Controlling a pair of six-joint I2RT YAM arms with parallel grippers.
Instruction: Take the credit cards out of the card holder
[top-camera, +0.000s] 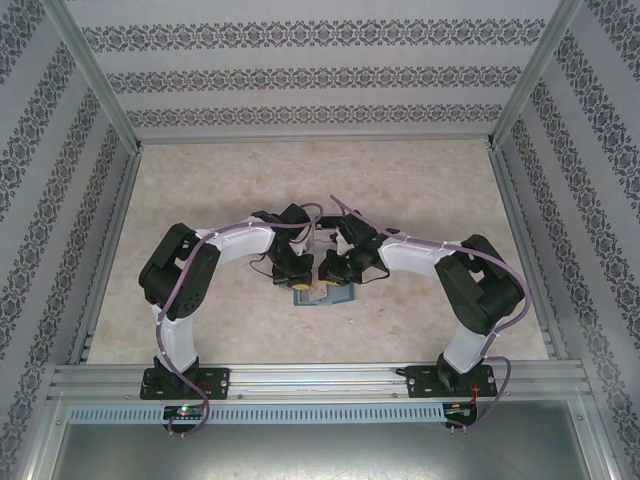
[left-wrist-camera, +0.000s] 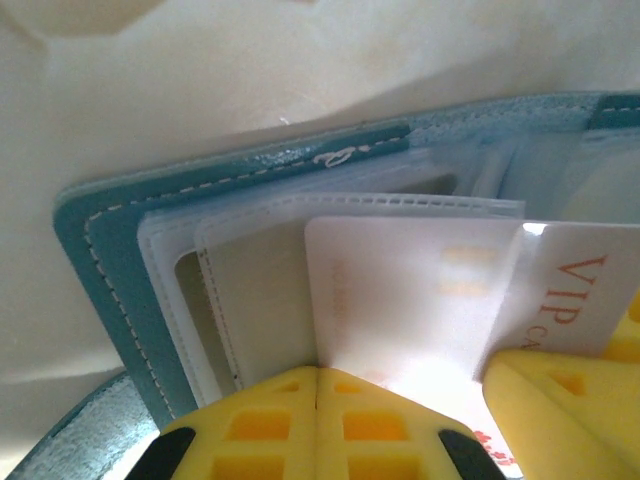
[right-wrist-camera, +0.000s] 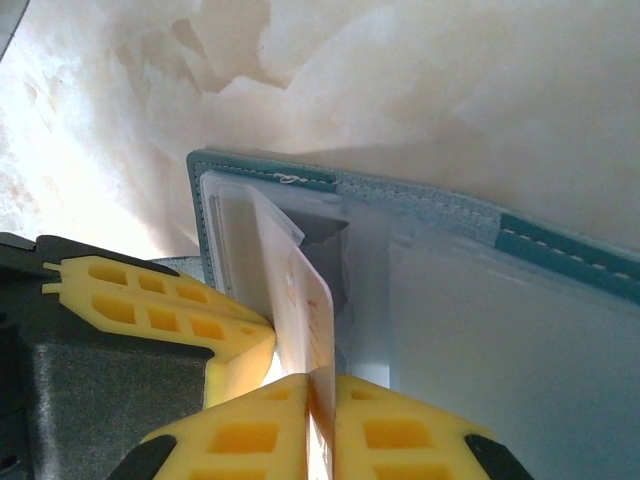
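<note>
In the middle of the table (top-camera: 200, 190), the blue card holder (top-camera: 335, 297) lies open, right between the tips of the two arms. Its see-through pockets (left-wrist-camera: 240, 290) fan out from the blue outside.

The right gripper (right-wrist-camera: 322, 400) has its two yellow fingers closing on a white card (right-wrist-camera: 305, 310) with red letters. It is not yet pinching the card tight. The card stands up on its thin edge, and its far end reaches in among the pockets.

The left gripper (left-wrist-camera: 317, 390) is just beside the right one. Its two yellow fingers are squeezed together with no gap between them. Their tips sit at the near edge of the card holder, touching one of the see-through pockets. It is hard to tell if these fingers pinch anything at all.
</note>
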